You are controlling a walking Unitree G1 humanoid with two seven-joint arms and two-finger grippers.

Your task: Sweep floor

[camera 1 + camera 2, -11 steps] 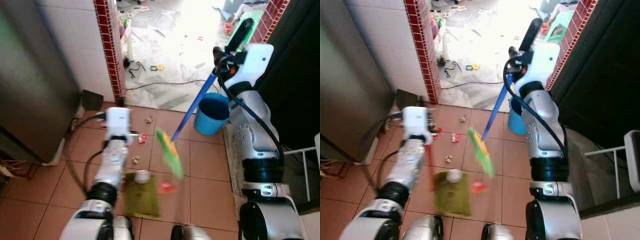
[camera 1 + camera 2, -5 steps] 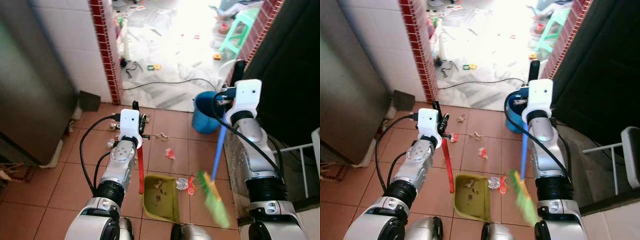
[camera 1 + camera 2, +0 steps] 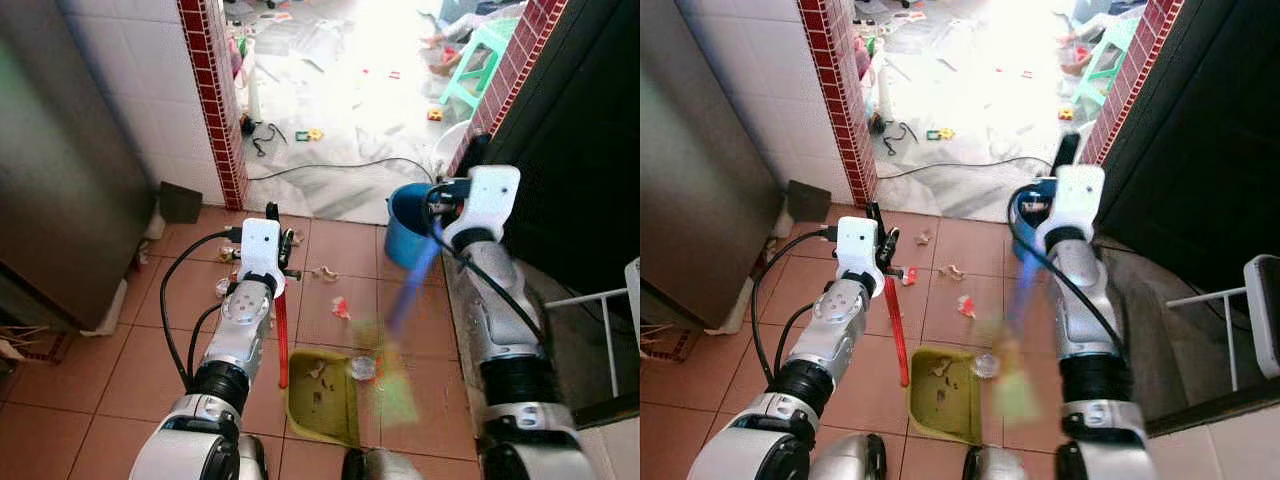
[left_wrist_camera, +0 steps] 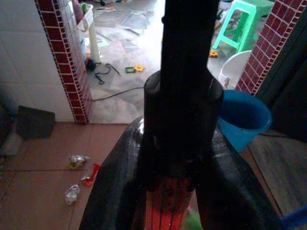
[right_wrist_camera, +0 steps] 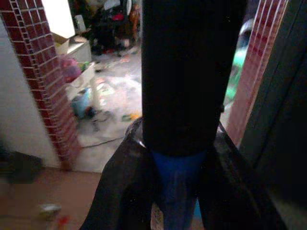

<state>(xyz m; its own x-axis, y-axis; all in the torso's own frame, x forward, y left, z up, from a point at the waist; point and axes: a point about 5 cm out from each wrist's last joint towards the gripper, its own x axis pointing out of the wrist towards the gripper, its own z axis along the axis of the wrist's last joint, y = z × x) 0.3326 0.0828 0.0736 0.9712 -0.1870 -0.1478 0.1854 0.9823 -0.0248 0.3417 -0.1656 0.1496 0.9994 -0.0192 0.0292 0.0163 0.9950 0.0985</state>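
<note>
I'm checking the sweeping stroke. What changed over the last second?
The right gripper swung the blue-handled green broom from far over the tiles back toward the olive-green dustpan, now blurred beside it. The left gripper planted the dustpan's red handle upright and has held it since. The blue bucket stayed put.

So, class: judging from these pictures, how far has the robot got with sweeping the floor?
Partly done. Some scraps already lie in the green dustpan, which the left hand holds by its red handle. In hand: the right hand swings the blue broom, blurred, toward the pan, with a silver wrapper at its lip. Left: a red scrap and litter near the left hand remain on the tiles.
</note>
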